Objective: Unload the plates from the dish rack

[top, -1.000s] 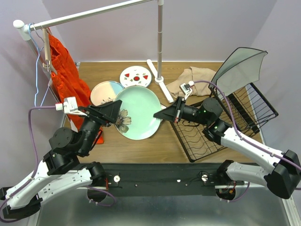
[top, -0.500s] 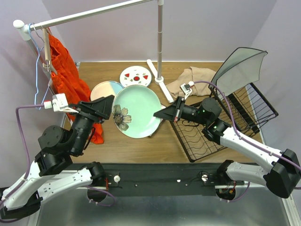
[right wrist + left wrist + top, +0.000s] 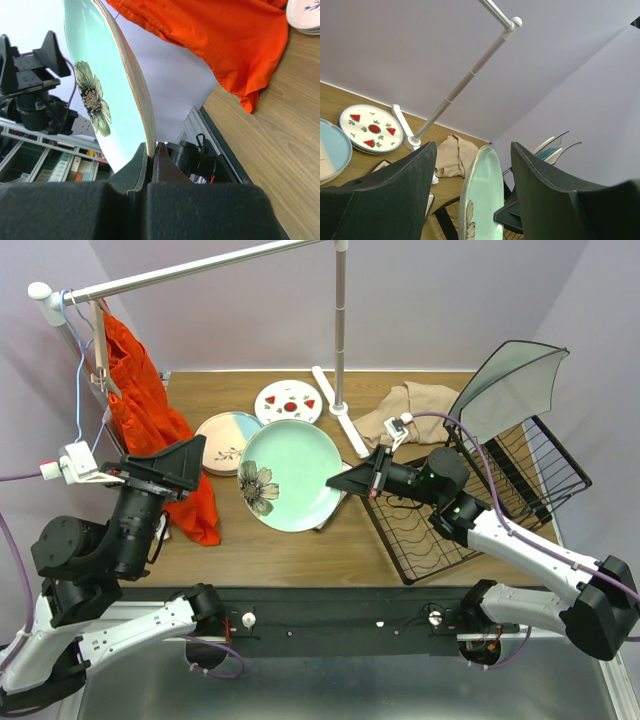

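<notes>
left gripper (image 3: 192,453) has pulled back to the near-left, claw spread wide and empty. so the pale green plate (image 3: 295,475) is the right arm's alone: right gripper (image 3: 335,483) stays pinched on its rim, holding it tilted up off the table. beyond it, the pink-and-blue plate (image 3: 220,430) and red-spotted plate (image 3: 288,402) lie unloaded. the dish rack (image 3: 430,540) on the right still holds more.

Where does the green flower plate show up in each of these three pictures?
Top: the plate is in the centre, its right rim pinched by the right gripper.
Left wrist: bottom centre, edge-on, seen between the open left gripper's fingers, untouched.
Right wrist: upper left, flower side showing.
Landmarks: the pole links top and left wrist; the orange cloth links top and right wrist.
</notes>
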You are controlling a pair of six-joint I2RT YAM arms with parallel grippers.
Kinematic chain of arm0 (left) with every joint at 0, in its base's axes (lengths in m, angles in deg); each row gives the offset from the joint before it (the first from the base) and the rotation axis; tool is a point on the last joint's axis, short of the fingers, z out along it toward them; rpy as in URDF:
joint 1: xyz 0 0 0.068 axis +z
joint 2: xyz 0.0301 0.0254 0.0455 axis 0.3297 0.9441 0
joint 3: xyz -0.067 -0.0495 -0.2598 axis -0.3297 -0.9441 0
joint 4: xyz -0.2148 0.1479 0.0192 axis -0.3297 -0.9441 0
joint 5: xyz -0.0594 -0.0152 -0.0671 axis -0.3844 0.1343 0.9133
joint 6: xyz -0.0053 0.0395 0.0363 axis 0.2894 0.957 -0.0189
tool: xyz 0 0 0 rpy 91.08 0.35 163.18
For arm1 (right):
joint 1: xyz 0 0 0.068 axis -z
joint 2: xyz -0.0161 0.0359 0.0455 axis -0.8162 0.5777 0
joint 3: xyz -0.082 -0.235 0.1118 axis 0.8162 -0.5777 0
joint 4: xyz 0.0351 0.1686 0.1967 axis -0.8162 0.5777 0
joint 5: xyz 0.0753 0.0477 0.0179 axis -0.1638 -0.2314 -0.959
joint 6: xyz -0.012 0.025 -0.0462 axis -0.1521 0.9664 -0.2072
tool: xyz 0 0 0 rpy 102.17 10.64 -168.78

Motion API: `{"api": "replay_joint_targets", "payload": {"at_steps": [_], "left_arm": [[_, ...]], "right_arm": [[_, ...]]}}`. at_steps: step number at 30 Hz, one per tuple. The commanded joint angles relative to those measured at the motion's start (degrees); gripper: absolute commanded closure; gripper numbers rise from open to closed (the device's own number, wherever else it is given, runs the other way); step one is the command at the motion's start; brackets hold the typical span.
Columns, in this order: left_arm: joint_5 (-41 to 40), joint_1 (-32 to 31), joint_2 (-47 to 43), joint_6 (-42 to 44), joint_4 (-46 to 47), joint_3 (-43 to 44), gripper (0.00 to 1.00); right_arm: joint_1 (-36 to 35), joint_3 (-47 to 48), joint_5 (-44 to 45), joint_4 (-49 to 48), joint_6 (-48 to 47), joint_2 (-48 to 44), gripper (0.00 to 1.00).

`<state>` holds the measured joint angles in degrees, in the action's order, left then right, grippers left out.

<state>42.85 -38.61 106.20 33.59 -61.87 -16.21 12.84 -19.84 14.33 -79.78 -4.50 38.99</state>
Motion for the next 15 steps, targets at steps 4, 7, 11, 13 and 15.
{"api": "replay_joint_targets", "payload": {"at_steps": [4,7,11,13,15], "left_arm": [[-0.4,0.2,2.6,4.1,-3.0,5.1,0.3],[0.7,0.2,4.0,5.1,-3.0,6.9,0.3],[0.5,0.2,5.6,5.9,-4.0,9.1,0.3],[-0.7,0.2,5.8,6.7,-4.3,9.8,0.3],[-1.4,0.2,6.0,7.4,-4.1,10.0,0.3]], "right_arm": [[0.4,3.6,4.4,-2.0,-1.3,0.3,0.99],[0.5,5.2,4.7,-0.2,-2.2,2.1,0.99],[0.4,6.9,5.6,0.0,-3.4,4.5,0.99],[0.4,7.9,6.2,0.3,-4.1,6.5,0.99],[0.4,10.7,7.2,1.2,-4.7,8.6,0.99]]}}
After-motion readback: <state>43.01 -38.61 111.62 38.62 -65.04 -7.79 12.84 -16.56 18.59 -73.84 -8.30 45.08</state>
